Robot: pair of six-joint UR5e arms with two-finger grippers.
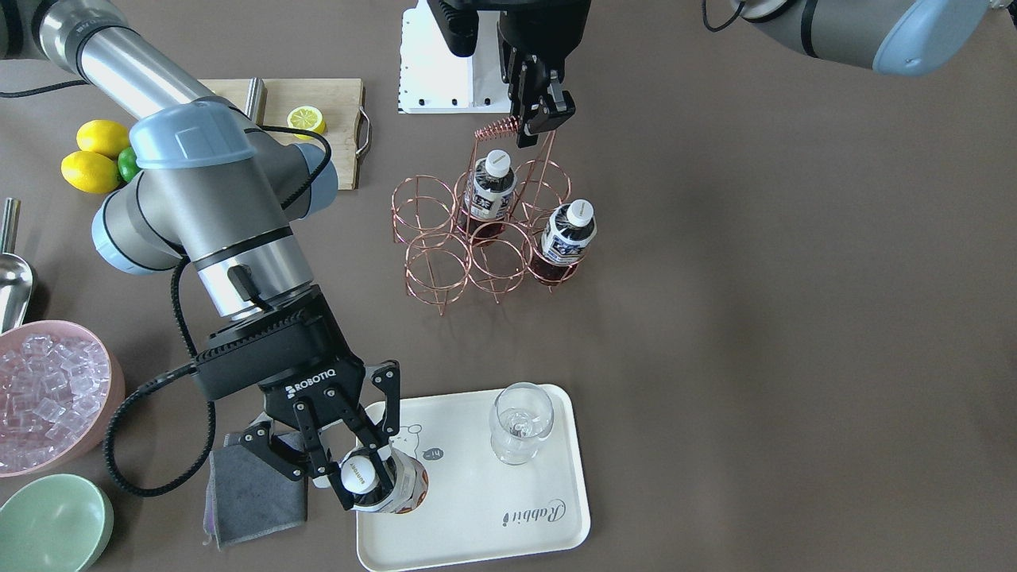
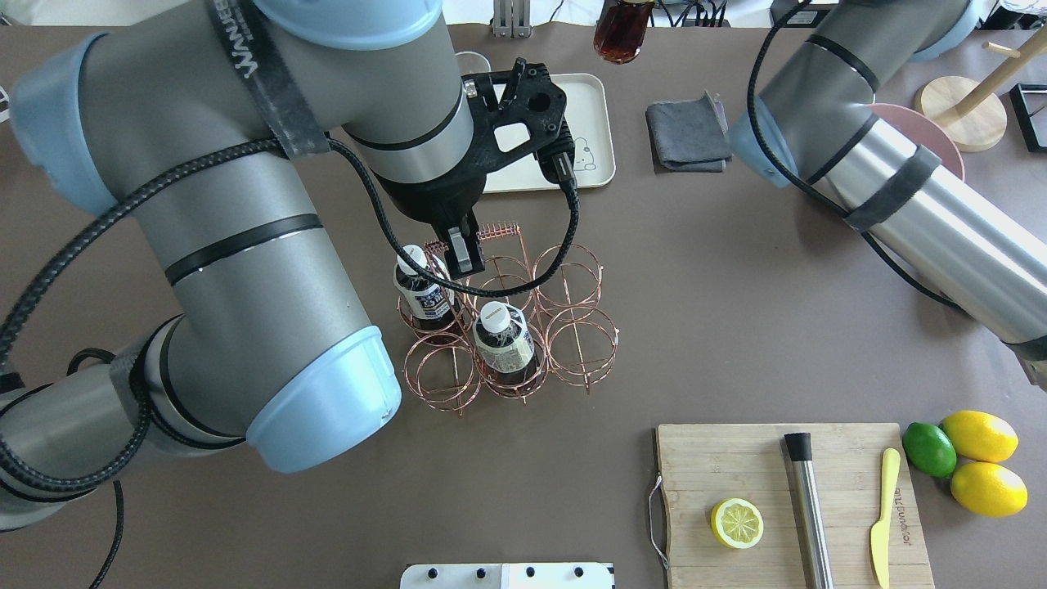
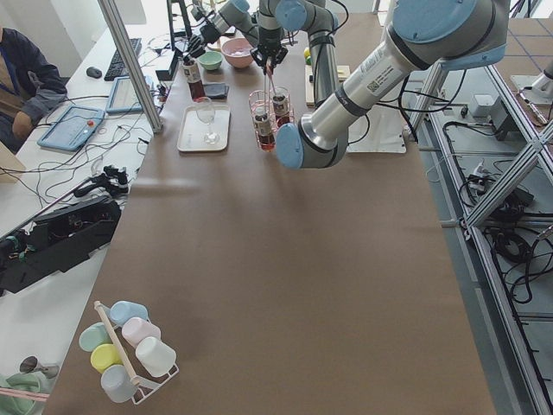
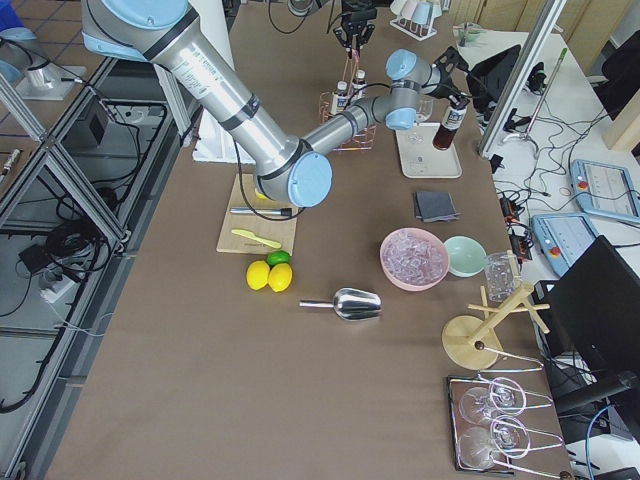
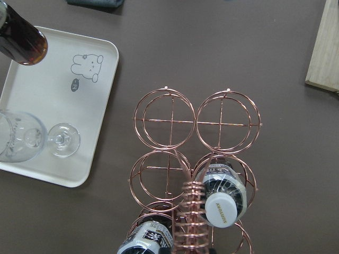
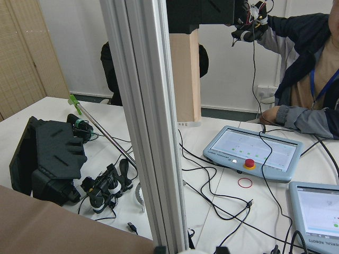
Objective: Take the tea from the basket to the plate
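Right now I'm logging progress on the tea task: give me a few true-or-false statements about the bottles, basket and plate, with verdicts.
1. The right fingers hold a tea bottle at the plate's corner. True.
2. Three bottles stand in the basket. False: only two, a middle-cell bottle and a corner-cell bottle.
3. A glass stands upright on the plate. True.
4. The left fingers grip the lemon half. False: they are closed on the basket's coiled handle.

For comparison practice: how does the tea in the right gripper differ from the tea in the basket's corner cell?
The held tea is clamped in the right gripper over the plate's corner; the basket tea stands ungripped in the basket. The held tea leans; the basket tea is upright. Both: white caps, mostly white labels.
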